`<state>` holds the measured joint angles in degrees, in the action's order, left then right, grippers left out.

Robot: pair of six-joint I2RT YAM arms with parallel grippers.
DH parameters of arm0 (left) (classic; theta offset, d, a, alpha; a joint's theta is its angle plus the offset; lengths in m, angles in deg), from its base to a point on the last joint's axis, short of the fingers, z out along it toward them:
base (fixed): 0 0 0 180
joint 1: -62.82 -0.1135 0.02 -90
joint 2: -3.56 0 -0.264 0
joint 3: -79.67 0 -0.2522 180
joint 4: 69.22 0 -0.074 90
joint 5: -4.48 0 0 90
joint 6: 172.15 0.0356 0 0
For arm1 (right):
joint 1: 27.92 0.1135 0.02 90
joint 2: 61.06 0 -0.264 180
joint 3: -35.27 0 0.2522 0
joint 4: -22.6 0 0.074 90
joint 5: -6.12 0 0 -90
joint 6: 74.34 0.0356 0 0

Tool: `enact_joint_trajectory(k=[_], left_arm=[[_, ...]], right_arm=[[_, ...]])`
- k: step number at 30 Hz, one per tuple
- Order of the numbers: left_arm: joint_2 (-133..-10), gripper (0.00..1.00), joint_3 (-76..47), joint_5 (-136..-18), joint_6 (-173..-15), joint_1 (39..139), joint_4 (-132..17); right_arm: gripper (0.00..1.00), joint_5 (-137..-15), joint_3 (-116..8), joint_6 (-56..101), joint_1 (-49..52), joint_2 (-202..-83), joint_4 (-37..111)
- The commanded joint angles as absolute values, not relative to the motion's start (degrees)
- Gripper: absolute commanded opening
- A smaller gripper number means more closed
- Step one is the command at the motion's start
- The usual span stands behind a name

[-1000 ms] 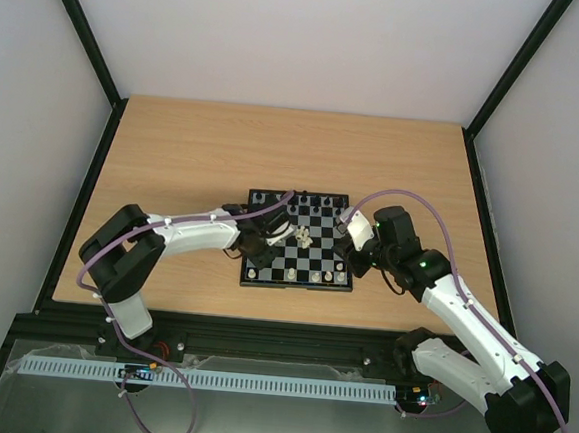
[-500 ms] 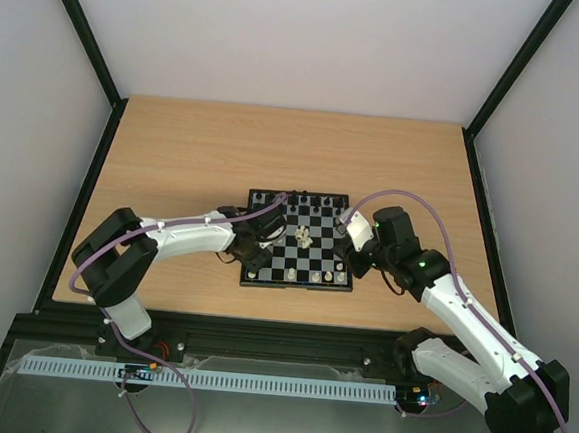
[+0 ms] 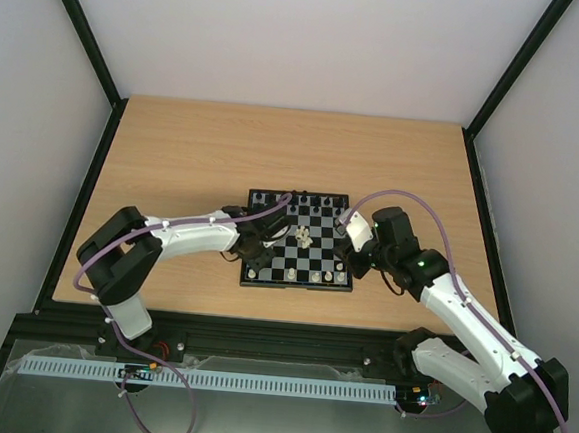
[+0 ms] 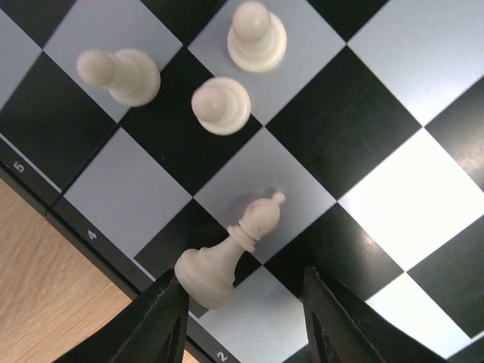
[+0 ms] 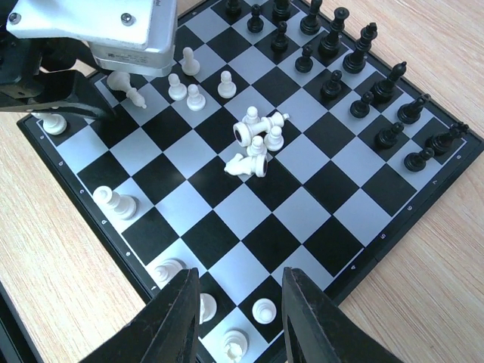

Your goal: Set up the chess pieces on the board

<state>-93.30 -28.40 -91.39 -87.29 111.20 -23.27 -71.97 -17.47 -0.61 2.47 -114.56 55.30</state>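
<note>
Board (image 3: 311,261) on wooden table (image 3: 194,159), pale walls (image 3: 284,36) around; left gripper (image 4: 243,283), right gripper (image 5: 240,278) released

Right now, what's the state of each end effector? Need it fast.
Left end effector: open, with a white bishop at its fingertips, not clamped.
Right end effector: open, holding nothing.

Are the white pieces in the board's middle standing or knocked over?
Some of each: two white pieces lie on their sides among standing pawns, one base facing sideways.
</note>
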Motion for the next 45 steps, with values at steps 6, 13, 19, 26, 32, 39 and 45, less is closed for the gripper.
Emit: enact_joint_trajectory(k=[6, 13, 19, 26, 32, 39, 45], left_arm=[[-96.72, 0.41, -25.5, -93.2, -85.09, 111.63, -24.35], [-95.35, 0.36, -26.31, -92.0, -85.36, 111.73, -23.21], [-92.34, 0.34, -27.83, -90.86, -87.44, 112.74, -21.91], [-89.52, 0.34, -28.22, -91.51, -89.79, 113.31, -19.74], [-89.96, 0.51, -27.71, -94.25, -88.33, 113.33, -22.81], [-93.63, 0.48, -27.91, -89.72, -85.28, 113.44, -23.87], [-93.7, 0.42, -29.09, -88.34, -85.34, 113.39, -23.69]], right_arm=[[0.33, -71.92, -16.9, -1.13, 2.83, -115.37, 55.61], [0.33, -71.84, -16.92, -1.21, 2.79, -115.98, 55.6], [0.33, -71.75, -17.02, -1.21, 2.84, -116.43, 55.55], [0.33, -71.5, -17.03, -1.21, 2.84, -116.75, 55.59], [0.33, -71.57, -17.12, -1.21, 2.84, -116.78, 55.69], [0.33, -71.66, -17.07, -1.3, 2.84, -116.7, 55.79], [0.33, -71.42, -16.98, -1.54, 2.84, -116.95, 55.66]])
